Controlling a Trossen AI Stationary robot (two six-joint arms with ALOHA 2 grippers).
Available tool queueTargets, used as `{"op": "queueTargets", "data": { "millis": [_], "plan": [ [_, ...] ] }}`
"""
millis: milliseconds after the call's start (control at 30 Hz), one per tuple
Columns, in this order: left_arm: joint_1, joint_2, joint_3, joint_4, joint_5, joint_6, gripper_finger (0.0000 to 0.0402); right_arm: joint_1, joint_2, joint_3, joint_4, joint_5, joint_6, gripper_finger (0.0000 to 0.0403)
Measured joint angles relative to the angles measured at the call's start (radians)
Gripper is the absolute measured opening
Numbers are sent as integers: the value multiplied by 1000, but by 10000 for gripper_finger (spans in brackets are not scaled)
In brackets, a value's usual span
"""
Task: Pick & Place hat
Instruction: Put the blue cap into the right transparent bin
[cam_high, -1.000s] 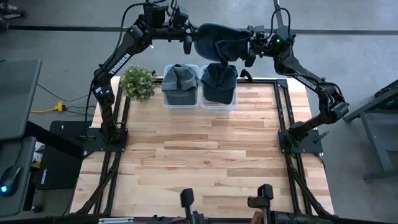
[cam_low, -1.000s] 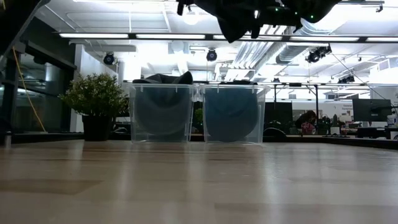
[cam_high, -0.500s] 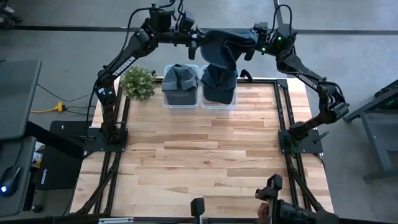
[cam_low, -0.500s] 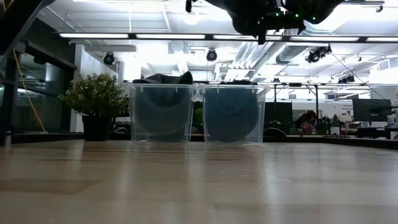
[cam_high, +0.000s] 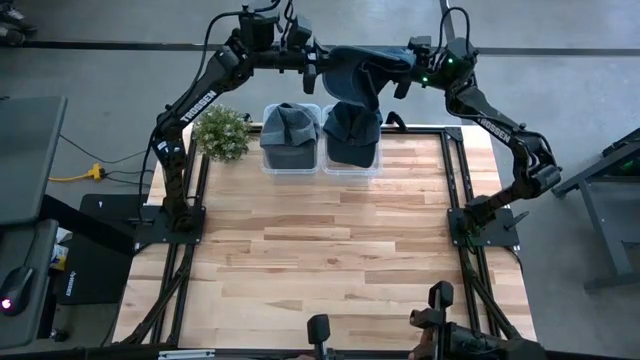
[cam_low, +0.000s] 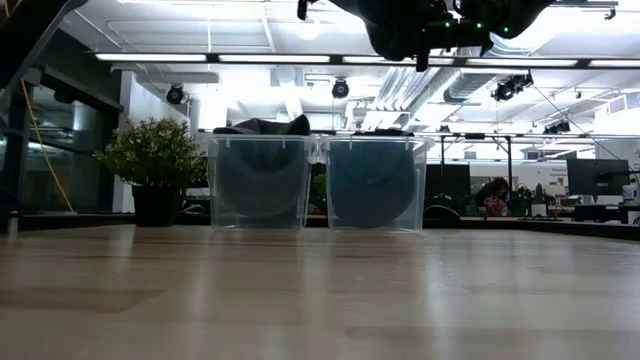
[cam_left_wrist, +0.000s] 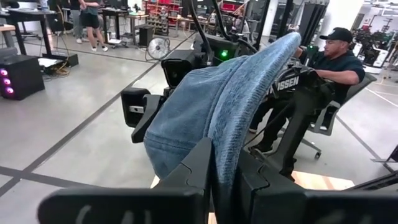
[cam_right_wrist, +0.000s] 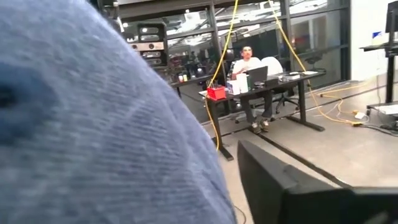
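Blue denim hat (cam_high: 360, 72), soft and creased, stretched aloft between both claws: left claw (cam_high: 318, 68) clenched on it, right claw (cam_high: 400, 72) still closing on it. "TROSSEN" readable along arms.

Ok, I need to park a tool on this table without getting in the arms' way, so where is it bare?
The wooden table is bare from the two clear bins forward to its near edge, between the two arm bases. The back edge is crowded: plant, both bins with hats, and above them the left gripper holding a blue hat and right gripper closing on it.
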Motion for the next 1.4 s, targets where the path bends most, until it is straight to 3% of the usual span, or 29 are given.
{"op": "queueTargets", "data": {
  "millis": [200, 733, 833, 1167, 1400],
  "plan": [
    [0, 0, 0, 3, -4, 0, 30, 0, 0, 0, 21, -12, -2, 12],
    [0, -1, 0, -18, -37, 13, 42, 0, 0, 0, 36, -30, 25, 3],
    [0, -1, 0, -18, -30, 17, 71, 0, 0, 0, 35, -20, 25, 2],
    [1, -26, 1, -190, -38, 130, 227, 3, -3, 0, -37, 35, -20, 1],
    [52, -91, 2, -337, -128, 199, 243, 12, -20, 0, -159, 82, -70, 1]
  ]
}}
